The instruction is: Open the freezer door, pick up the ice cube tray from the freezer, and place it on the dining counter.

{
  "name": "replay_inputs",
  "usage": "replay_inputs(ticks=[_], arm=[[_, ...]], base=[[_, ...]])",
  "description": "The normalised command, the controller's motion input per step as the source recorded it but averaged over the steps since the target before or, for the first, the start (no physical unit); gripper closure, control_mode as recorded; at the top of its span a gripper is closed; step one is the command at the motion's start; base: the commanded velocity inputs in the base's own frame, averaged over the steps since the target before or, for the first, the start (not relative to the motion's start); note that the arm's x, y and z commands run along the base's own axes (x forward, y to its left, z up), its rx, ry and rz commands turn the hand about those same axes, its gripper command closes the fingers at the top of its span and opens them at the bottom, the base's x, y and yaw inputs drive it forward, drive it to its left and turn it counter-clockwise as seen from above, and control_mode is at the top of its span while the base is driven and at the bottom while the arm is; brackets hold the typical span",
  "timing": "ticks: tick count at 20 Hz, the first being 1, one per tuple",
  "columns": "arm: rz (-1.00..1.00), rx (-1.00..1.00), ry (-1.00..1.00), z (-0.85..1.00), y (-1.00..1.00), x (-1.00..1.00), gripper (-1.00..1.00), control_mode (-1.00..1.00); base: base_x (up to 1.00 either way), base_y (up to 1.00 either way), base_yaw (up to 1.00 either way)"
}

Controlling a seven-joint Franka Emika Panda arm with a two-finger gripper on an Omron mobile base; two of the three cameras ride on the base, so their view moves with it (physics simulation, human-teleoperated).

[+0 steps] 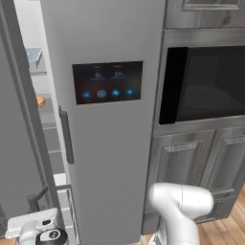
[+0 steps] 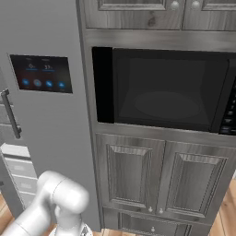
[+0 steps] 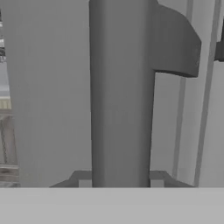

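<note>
Hand view: freezer door handle (image 3: 120, 96) between gripper (image 3: 119, 179).

The robot arm (image 1: 179, 210) is glossy white, made of thick round tube segments with smooth bulging joints. Its hand (image 1: 40, 229) is a flat white block with a round black and silver disc set on its body.
</note>
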Motion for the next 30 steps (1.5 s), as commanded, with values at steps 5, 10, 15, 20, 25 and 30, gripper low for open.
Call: replay_inputs(ticks=[5, 10, 15, 20, 25, 30], arm=[[0.00, 0.00, 0.00, 0.00, 0.50, -0.47, 1.00, -1.00], [0.00, 0.00, 0.00, 0.00, 0.50, -0.46, 1.00, -1.00], [0.00, -0.01, 0.00, 0.00, 0.53, -0.47, 1.00, -1.00], [0.00, -0.02, 0.00, -0.01, 0.58, -0.41, 1.00, -1.00], [0.00, -0.01, 0.00, -0.03, 0.56, -0.39, 1.00, -1.00], [0.00, 0.00, 0.00, -0.02, 0.45, -0.26, 1.00, -1.00]], base=[[0.00, 0.00, 0.00], [0.00, 0.00, 0.00], [0.00, 0.00, 0.00], [0.00, 0.00, 0.00], [0.00, 0.00, 0.00], [0.00, 0.00, 0.00]])
